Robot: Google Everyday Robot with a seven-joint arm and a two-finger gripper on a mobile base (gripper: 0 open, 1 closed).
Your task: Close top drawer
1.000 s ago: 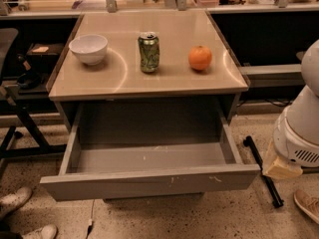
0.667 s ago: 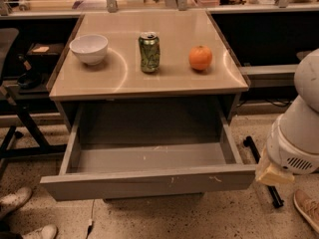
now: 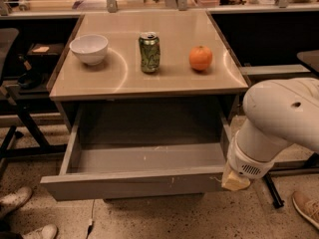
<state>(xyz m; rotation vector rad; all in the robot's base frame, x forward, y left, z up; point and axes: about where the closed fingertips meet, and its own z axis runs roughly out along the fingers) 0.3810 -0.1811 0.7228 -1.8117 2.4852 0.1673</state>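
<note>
The top drawer (image 3: 129,184) is pulled far out from under the tabletop. Its grey flat front has small white scratches, and its deep grey box (image 3: 149,158) looks empty. My white arm (image 3: 279,123) comes in from the right. My gripper (image 3: 234,179) hangs at the arm's lower end, right at the right end of the drawer front, touching or nearly touching it. Only its yellowish tip shows, and the arm's housing covers the remainder. The two shorter drawer fronts are hidden below the open drawer.
On the tan tabletop (image 3: 164,81) stand a white bowl (image 3: 89,49), a green can (image 3: 149,52) and an orange (image 3: 200,58). A black chair frame (image 3: 20,118) stands at the left. Shoes show at bottom left (image 3: 15,200) and bottom right (image 3: 305,208).
My arm has swung in from the right edge toward the left, bringing the gripper up to the right end of the drawer front. The drawer has not visibly moved.
</note>
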